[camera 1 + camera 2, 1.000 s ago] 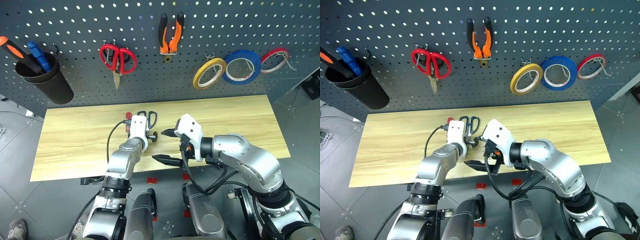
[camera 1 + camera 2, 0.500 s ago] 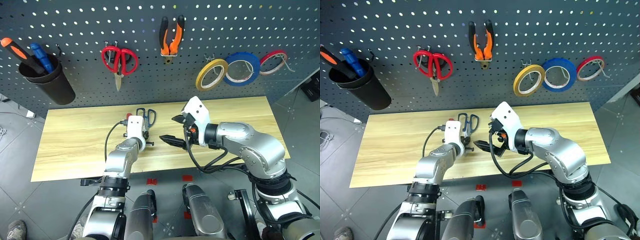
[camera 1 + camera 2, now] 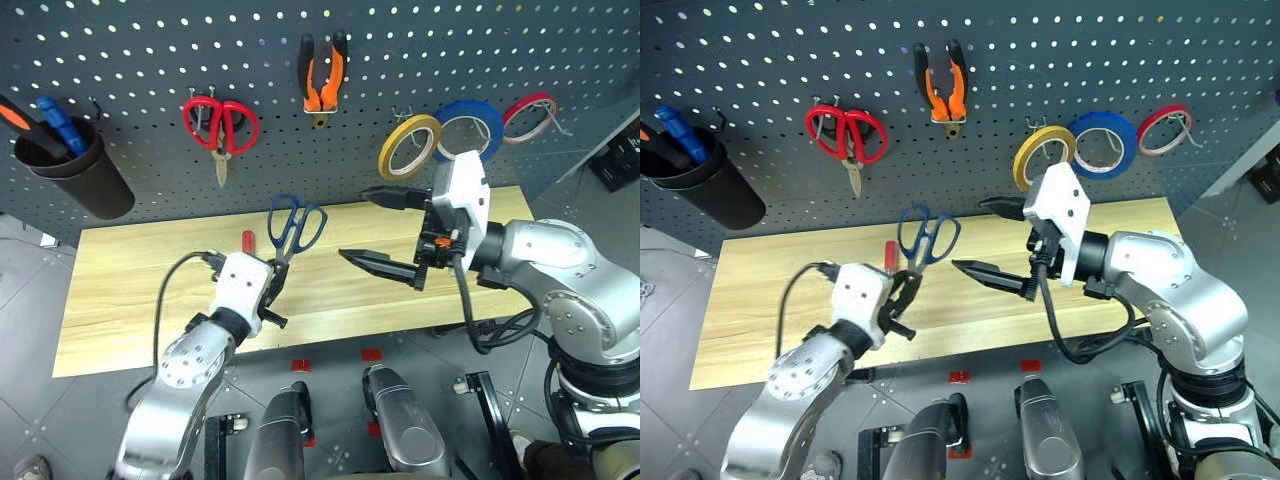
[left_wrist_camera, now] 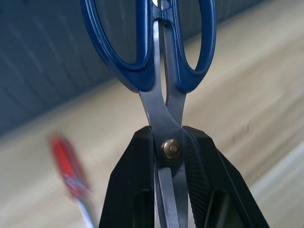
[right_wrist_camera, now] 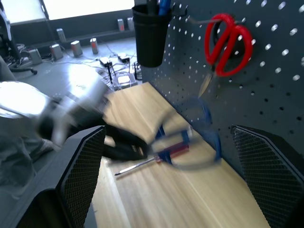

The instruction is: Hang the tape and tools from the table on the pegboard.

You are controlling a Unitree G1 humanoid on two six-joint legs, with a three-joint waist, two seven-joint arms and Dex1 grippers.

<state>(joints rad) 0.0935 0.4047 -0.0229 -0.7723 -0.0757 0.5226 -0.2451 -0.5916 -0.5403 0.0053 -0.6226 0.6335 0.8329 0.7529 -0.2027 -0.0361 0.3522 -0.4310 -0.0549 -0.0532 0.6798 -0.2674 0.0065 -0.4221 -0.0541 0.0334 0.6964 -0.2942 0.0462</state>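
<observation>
Your left gripper (image 3: 274,283) is pinched tight on the blue scissors (image 3: 294,224), handles up, above the table (image 3: 120,290). Your right gripper (image 3: 385,228), at their 3 o'clock, is wide open, holding nothing.

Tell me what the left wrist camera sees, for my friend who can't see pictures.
The left gripper is shut on the blue-handled scissors, pinching the steel blades at the pivot screw, with the two handle loops sticking up past the fingertips. Behind them is the wooden table, with a blurry red-handled screwdriver lying on it.
</observation>
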